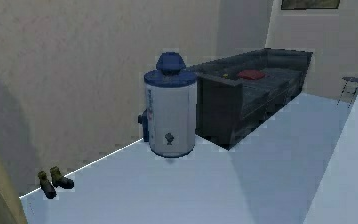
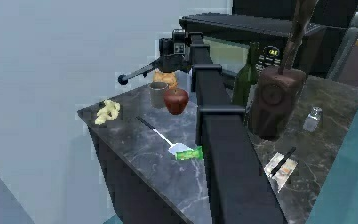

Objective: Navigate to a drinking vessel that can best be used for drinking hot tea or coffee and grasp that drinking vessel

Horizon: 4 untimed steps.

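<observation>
A small grey-brown cup [image 2: 159,97] stands on the dark marble counter [image 2: 137,165], close against a red round thing [image 2: 177,102]. Just above them, an orange thing [image 2: 165,77] lies by the gripper's dark body. The arm's dark bar rises from the bottom edge to the two white squares. From there the gripper [image 2: 125,79] points left with its thin fingers [image 2: 139,73]. Its far end shows against bare wall, so it holds nothing. The cup stands below and to the right of the fingertips.
On the counter also lie a yellowish lump [image 2: 109,112], a utensil [image 2: 157,130] and a green packet [image 2: 191,153]. A dark bottle [image 2: 245,85], a brown block [image 2: 275,100] and a shaker [image 2: 313,118] stand right of the arm. Ahead stand a white-and-blue water heater [image 1: 170,108], a dark sofa [image 1: 249,90] and shoes [image 1: 55,180].
</observation>
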Motion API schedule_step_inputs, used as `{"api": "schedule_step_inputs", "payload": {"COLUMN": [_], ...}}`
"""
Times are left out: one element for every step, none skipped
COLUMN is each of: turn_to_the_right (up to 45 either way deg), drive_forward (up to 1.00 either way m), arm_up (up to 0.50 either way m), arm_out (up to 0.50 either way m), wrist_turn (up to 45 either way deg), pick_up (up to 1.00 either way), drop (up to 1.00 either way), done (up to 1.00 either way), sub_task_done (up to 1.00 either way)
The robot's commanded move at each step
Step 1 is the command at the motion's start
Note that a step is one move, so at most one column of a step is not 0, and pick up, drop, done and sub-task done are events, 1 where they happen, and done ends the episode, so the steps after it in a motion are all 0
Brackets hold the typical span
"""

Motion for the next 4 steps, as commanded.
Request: {"api": "schedule_step_inputs", "payload": {"turn_to_the_right": [0.0, 0.0, 0.0, 0.0], "drive_forward": [0.00, 0.00, 0.00, 0.00], "arm_up": [0.00, -0.16, 0.00, 0.10], "arm_out": [0.00, 0.00, 0.00, 0.00], "wrist_turn": [27.0, 0.0, 0.0, 0.0], "pick_up": [0.00, 0.00, 1.00, 0.00], "drop": [0.00, 0.00, 0.00, 0.00], "done": [0.00, 0.00, 0.00, 0.00], "sub_task_done": [0.00, 0.00, 0.00, 0.00]}}
